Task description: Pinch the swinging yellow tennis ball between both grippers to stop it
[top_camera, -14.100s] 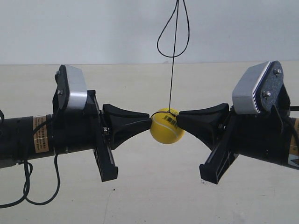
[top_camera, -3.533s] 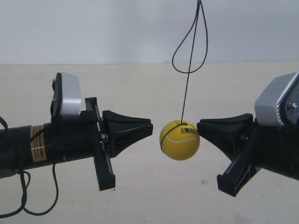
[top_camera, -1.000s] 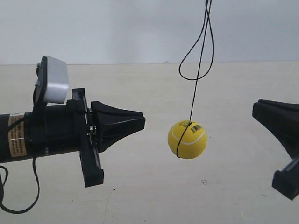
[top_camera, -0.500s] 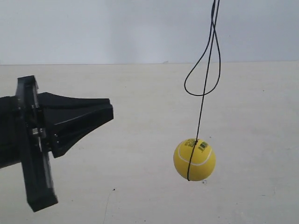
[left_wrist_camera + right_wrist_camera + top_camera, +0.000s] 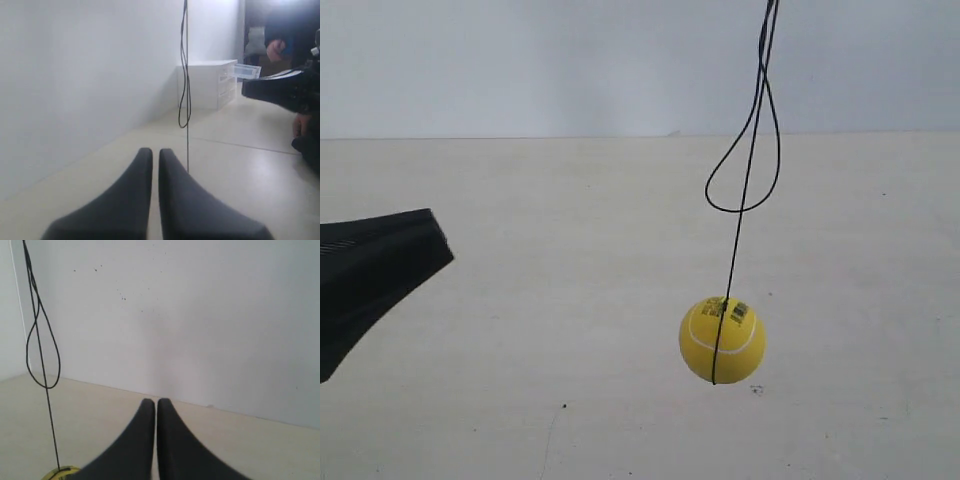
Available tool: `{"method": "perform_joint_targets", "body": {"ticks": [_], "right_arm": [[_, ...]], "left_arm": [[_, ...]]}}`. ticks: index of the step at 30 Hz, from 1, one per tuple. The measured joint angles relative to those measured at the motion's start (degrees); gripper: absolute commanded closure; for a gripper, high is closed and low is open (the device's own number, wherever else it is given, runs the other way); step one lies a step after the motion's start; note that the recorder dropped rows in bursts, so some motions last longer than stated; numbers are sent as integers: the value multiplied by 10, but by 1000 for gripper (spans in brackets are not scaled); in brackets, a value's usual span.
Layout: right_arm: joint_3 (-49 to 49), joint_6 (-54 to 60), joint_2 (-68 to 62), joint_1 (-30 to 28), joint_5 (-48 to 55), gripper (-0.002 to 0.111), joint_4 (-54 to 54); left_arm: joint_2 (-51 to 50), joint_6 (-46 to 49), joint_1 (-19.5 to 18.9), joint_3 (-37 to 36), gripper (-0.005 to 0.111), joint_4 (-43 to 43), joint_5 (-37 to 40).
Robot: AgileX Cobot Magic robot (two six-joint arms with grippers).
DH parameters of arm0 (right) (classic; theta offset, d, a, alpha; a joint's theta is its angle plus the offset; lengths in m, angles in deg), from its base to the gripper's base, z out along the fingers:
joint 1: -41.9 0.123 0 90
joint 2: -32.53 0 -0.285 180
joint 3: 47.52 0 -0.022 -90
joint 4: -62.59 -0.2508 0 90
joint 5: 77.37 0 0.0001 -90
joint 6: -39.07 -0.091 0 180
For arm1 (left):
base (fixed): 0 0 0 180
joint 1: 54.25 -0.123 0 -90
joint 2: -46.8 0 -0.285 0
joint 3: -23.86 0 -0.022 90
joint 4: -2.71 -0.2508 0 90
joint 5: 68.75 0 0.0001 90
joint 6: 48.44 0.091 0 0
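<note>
The yellow tennis ball point(image 5: 722, 340) hangs free on its thin black looped cord point(image 5: 748, 150), with nothing touching it. At the exterior view's left edge only a black wedge tip of one gripper point(image 5: 425, 245) shows, far from the ball. The other arm is out of that view. My left gripper point(image 5: 155, 151) is shut and holds nothing; the cord point(image 5: 186, 75) hangs just beyond it and the ball is hidden there. My right gripper point(image 5: 152, 401) is shut too. A sliver of the ball point(image 5: 60, 472) shows beside its jaws under the cord point(image 5: 42, 355).
In the left wrist view the other arm's black gripper point(image 5: 280, 90) points in from across the gap. Behind it are a white drawer cabinet point(image 5: 210, 85) and a person's hand point(image 5: 276, 49). A plain white wall point(image 5: 200, 315) backs the pale floor.
The arm at the exterior view's left has drawn back further left, so only its jaw tip shows. The other arm had left the view. The ball has swung slightly left.
</note>
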Motion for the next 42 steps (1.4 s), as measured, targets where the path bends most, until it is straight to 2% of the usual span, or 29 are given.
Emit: {"method": "perform_joint_targets", "body": {"ticks": [7, 15, 42], "right_arm": [[0, -3, 0, 0, 0, 108, 0], [0, -20, 0, 0, 0, 108, 0], [0, -27, 0, 0, -1, 108, 0]], "left_arm": [[83, -53, 0, -3, 102, -2, 0], [128, -66, 0, -4, 102, -19, 0], [133, -67, 0, -4, 102, -22, -1]]}}
